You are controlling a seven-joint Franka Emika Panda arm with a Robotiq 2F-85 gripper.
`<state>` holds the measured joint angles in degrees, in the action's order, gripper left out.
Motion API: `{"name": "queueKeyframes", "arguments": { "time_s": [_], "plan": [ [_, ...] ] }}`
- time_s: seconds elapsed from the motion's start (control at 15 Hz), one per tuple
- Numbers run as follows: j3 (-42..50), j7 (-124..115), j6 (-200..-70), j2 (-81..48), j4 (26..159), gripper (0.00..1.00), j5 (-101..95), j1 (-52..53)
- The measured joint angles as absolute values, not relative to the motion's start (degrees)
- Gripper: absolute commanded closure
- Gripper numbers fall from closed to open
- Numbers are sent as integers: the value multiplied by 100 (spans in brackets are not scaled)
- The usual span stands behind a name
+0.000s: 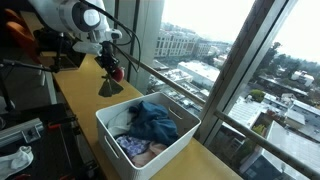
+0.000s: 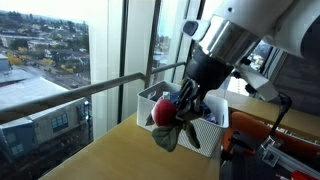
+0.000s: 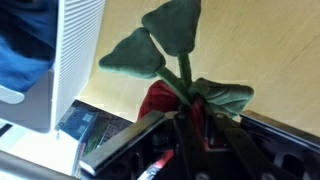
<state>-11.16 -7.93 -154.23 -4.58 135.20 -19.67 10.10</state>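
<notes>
The gripper (image 2: 188,103) is clamped on a plush rose (image 2: 160,113), its fingers pinching the red head where the stem starts, and in the wrist view the rose (image 3: 163,98) sits right against the gripper (image 3: 190,122) with the green leaves (image 3: 165,45) fanning away from it. The rose hangs in the air over the wooden counter (image 1: 85,112), just off one side of the white basket (image 1: 112,137), with its leaves (image 1: 108,88) dangling downward and seemingly clear of the wood. In an exterior view the leaves (image 2: 172,137) overlap the slatted basket (image 2: 207,130) wall; whether they touch it cannot be told. In the wrist view the basket (image 3: 80,45) wall stands just beside the leaves, with blue cloth (image 3: 22,45) inside. More of the cloth (image 1: 152,120) is heaped in the basket, reaching about to its rim. The counter's outer edge runs along the window (image 1: 200,40), where a rail (image 1: 175,82) crosses near the gripper. Bare counter (image 2: 95,158) stretches out from the basket side below the rose, leaving room there; the inner edge is crowded by dark gear (image 1: 30,128).
</notes>
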Motion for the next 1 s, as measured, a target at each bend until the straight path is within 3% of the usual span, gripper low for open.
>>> {"name": "queueKeyframes", "arguments": {
  "time_s": [0.47, 0.53, 0.6, 1.0],
  "plan": [
    [-978, -792, -16269, -2209, 13096, 96, -1806, 1129],
    [-958, -773, -16317, -2411, 13014, 60, -1739, 1145],
    [-951, -745, -16334, -2578, 12931, 59, -1666, 1150],
    [-949, -590, -16336, -2907, 12593, 16, -1360, 1151]
  ]
}}
